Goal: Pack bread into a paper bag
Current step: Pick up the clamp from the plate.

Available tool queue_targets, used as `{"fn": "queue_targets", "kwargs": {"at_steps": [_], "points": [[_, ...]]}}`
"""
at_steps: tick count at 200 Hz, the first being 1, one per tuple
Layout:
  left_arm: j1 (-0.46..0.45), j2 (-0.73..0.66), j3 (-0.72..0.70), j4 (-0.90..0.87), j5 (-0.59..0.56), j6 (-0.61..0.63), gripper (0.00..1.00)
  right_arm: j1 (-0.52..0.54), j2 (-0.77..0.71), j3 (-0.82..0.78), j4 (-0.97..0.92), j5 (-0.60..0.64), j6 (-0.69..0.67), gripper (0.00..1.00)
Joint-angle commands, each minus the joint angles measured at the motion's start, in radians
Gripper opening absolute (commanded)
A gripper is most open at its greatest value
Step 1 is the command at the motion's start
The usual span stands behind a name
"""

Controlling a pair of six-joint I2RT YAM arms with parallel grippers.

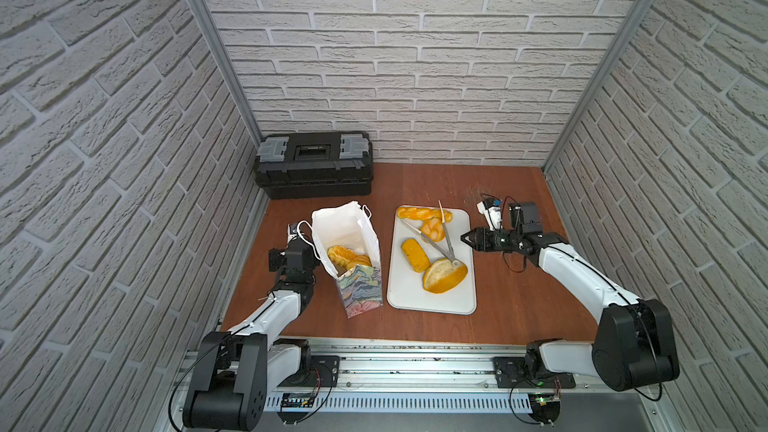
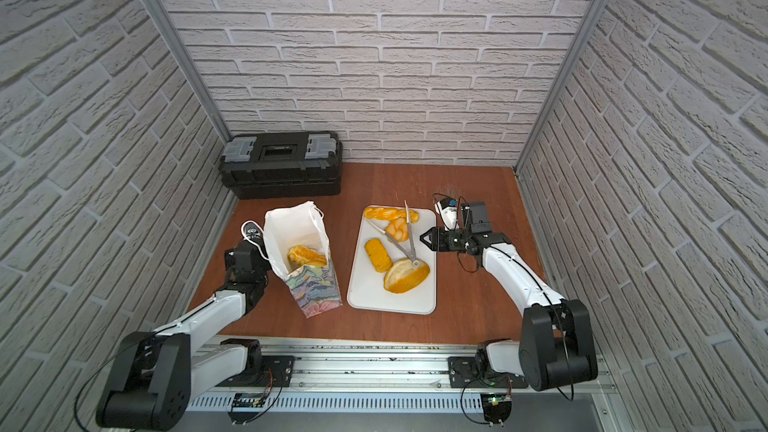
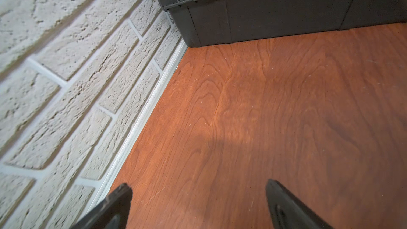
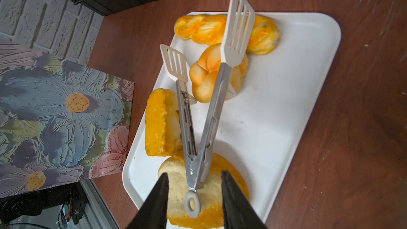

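Note:
The paper bag point(image 1: 360, 290) stands open left of the white tray point(image 1: 409, 292), with golden bread point(image 1: 347, 257) inside it. On the tray lie a braided stick point(image 1: 419, 214), a knot roll point(image 4: 204, 73), a small loaf point(image 1: 414, 254) and a large floury oval loaf point(image 4: 176, 186). Metal tongs point(image 4: 202, 117) rest across these pieces, spread apart. My right gripper point(image 4: 195, 172) hovers open at the tray's right edge point(image 1: 463, 237), its fingers on either side of the tongs' ring end without touching it. My left gripper point(image 3: 198, 183) is open over bare wood, left of the bag point(image 1: 293, 231).
A black toolbox point(image 1: 313, 164) sits against the back wall at the left, close ahead of the left gripper in the left wrist view point(image 3: 264, 18). Brick-pattern walls close in three sides. A metal rail point(image 1: 395, 361) runs along the table's front edge.

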Motion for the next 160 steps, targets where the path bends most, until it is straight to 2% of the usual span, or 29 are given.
{"fn": "queue_targets", "kwargs": {"at_steps": [1,34,61,114,160], "points": [[-0.007,-0.005,0.003,0.040,0.010,0.000,0.98,0.010,0.052,0.007,0.007,0.010,-0.025,0.41],[-0.007,-0.013,0.000,0.039,0.009,0.000,0.98,0.010,0.211,0.018,0.094,-0.034,-0.031,0.40],[-0.007,-0.027,-0.005,0.037,0.003,0.001,0.98,0.010,0.273,0.020,0.160,-0.053,-0.017,0.41],[-0.007,-0.017,-0.003,0.042,0.000,0.003,0.98,0.010,0.304,0.035,0.184,-0.090,-0.006,0.41],[-0.007,-0.012,-0.003,0.045,0.000,0.005,0.98,0.031,0.253,0.053,0.128,-0.006,-0.035,0.41]]}}
